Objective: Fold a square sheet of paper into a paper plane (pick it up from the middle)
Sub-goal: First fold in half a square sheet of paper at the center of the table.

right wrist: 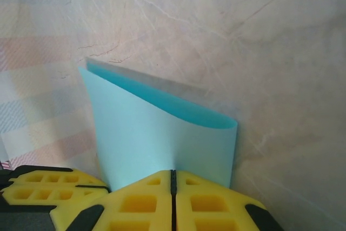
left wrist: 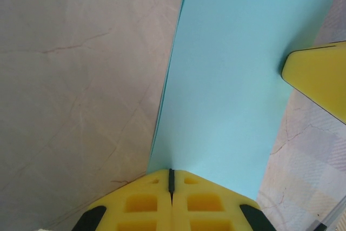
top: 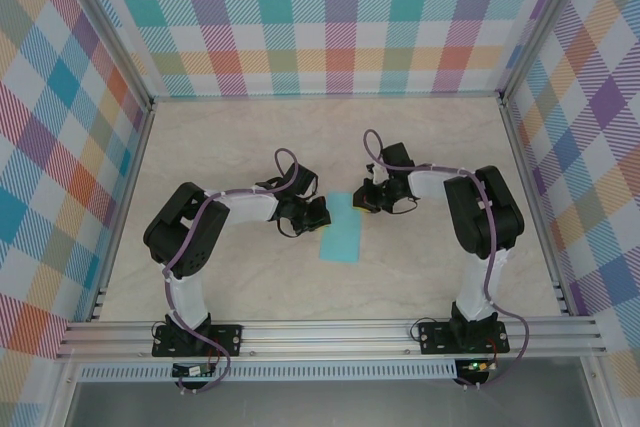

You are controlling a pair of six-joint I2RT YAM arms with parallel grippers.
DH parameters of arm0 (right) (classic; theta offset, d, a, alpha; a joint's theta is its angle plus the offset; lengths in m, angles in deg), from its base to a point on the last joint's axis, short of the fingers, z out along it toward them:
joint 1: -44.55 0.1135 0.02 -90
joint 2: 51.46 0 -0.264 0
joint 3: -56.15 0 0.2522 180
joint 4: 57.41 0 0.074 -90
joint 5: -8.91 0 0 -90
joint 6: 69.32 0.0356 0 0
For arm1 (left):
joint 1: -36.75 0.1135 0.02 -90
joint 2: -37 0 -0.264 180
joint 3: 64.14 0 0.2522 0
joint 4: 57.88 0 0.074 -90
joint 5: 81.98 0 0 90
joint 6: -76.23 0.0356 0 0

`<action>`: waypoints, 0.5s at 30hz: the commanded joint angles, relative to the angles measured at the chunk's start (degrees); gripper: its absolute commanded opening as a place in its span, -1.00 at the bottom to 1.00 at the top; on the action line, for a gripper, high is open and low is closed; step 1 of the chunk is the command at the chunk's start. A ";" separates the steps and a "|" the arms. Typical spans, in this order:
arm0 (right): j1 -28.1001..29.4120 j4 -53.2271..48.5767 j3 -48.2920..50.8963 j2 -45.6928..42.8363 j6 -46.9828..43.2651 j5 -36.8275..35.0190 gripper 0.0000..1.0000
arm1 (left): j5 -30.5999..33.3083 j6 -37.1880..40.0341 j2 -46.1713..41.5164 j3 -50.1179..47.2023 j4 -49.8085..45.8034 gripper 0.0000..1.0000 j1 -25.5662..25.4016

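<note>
The square sheet of paper [top: 340, 240] is teal and bent over on itself into a narrow doubled strip at the table's middle. My left gripper [top: 324, 215] is shut on its left edge. In the left wrist view the yellow jaws [left wrist: 172, 179] pinch the paper [left wrist: 238, 79], which stretches away from them. My right gripper [top: 362, 203] is shut on the far right end. The right wrist view has the jaws [right wrist: 173, 175] closed on the paper [right wrist: 157, 133], whose two layers gape open at the far edge. No paper plane shape is formed.
The marble-patterned tabletop [top: 250, 137] is walled by plaid panels [top: 330, 17] and aluminium rails [top: 330, 332]. The right gripper's yellow finger [left wrist: 319, 74] shows at the right of the left wrist view. The left gripper's finger [right wrist: 43, 183] sits at the lower left of the right wrist view.
</note>
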 commanded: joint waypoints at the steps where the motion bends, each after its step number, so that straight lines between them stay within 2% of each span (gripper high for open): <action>1: -0.91 -1.72 -2.89 -2.15 0.02 2.12 -0.85 | 1.64 1.18 2.27 -1.76 -6.48 -1.00 -1.04; 8: -1.37 -2.37 -5.59 2.70 -0.54 1.18 -0.87 | 1.47 1.19 2.54 -1.60 -6.46 -1.00 -1.04; 15: -1.37 -2.22 -4.18 6.31 0.14 -1.66 -0.88 | 1.52 1.21 2.32 -1.69 -6.57 -1.00 -1.04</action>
